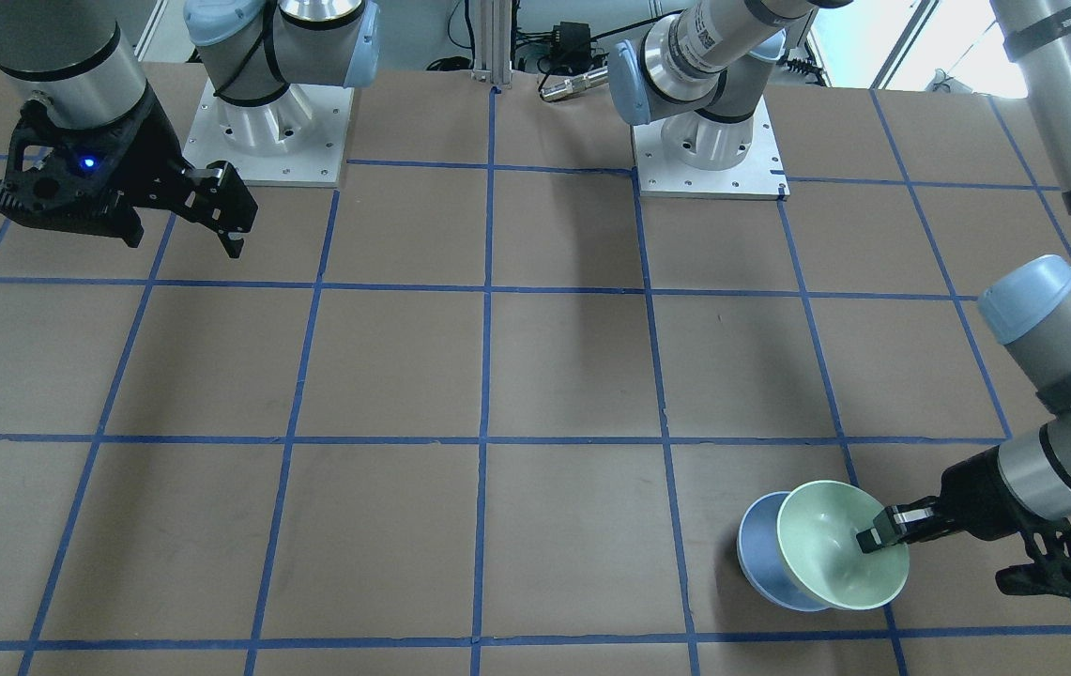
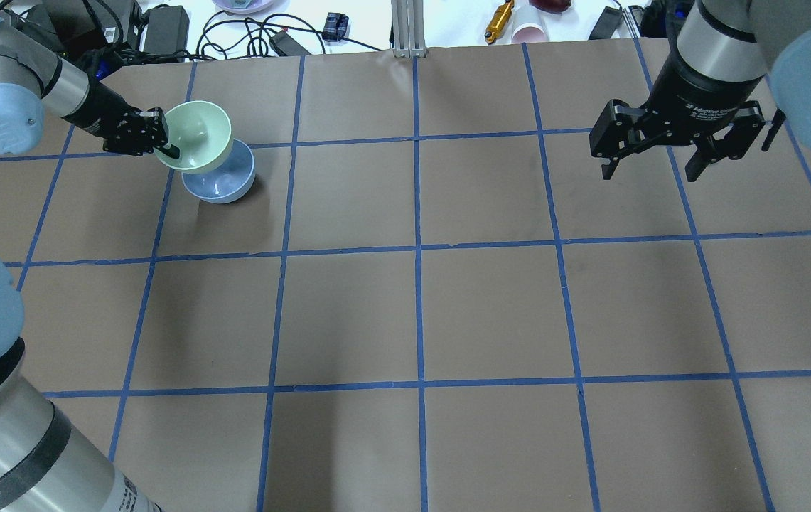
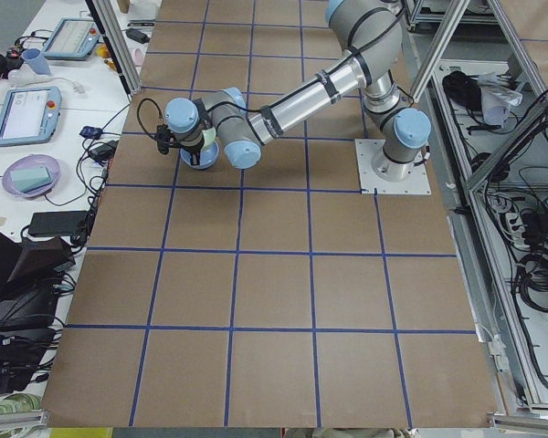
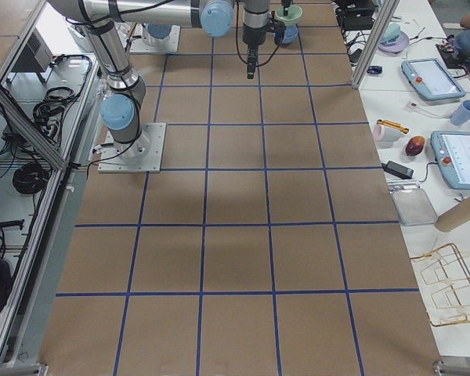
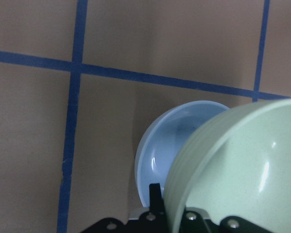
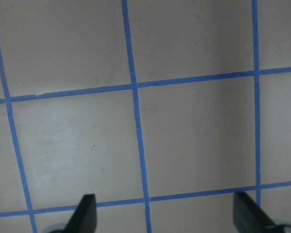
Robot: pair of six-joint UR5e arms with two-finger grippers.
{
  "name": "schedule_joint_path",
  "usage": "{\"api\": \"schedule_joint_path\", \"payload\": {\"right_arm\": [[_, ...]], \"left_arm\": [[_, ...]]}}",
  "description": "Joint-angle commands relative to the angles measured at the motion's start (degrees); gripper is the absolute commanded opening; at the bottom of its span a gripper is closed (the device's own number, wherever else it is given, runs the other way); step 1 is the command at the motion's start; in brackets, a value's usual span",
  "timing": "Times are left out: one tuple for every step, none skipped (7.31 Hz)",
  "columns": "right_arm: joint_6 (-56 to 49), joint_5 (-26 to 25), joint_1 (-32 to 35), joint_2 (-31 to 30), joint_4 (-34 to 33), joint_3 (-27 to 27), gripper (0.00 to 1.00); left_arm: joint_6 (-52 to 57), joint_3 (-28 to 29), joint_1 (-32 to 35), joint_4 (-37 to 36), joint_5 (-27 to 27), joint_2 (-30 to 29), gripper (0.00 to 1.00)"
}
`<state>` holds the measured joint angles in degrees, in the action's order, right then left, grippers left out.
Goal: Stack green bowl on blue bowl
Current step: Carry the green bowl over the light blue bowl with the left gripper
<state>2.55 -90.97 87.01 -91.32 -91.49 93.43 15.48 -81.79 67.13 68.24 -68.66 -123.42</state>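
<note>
The pale green bowl (image 2: 196, 136) is tilted and held above and partly over the light blue bowl (image 2: 223, 182), which sits on the table. My left gripper (image 2: 165, 145) is shut on the green bowl's rim. The same shows in the front view: green bowl (image 1: 835, 545), blue bowl (image 1: 757, 554), left gripper (image 1: 876, 535). In the left wrist view the green bowl (image 5: 242, 170) fills the right side and overlaps the blue bowl (image 5: 169, 145). My right gripper (image 2: 650, 171) is open and empty, high over the far right of the table; it also shows in the front view (image 1: 233, 230).
Brown table with a blue tape grid (image 2: 417, 249). Cables, cups and small items (image 2: 512, 21) lie beyond the far edge. The arm bases (image 1: 267, 131) stand at the robot's side.
</note>
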Motion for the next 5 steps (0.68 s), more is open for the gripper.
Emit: {"api": "schedule_joint_path", "payload": {"right_arm": [[0.0,0.0,0.0,0.0,0.0,0.0,1.0],[0.0,0.0,0.0,0.0,0.0,0.0,1.0],[0.0,0.0,0.0,0.0,0.0,0.0,1.0],[0.0,0.0,0.0,0.0,0.0,0.0,1.0],[0.0,0.0,0.0,0.0,0.0,0.0,1.0]], "left_arm": [[-0.7,0.0,0.4,-0.7,0.1,-0.8,0.0],[-1.1,0.0,0.6,-0.7,0.1,-0.8,0.0],[-1.1,0.0,0.7,-0.7,0.0,-0.9,0.01],[-1.1,-0.1,0.8,-0.7,0.0,-0.9,0.04],[-1.1,-0.4,1.0,-0.7,0.0,-0.9,0.09]]}}
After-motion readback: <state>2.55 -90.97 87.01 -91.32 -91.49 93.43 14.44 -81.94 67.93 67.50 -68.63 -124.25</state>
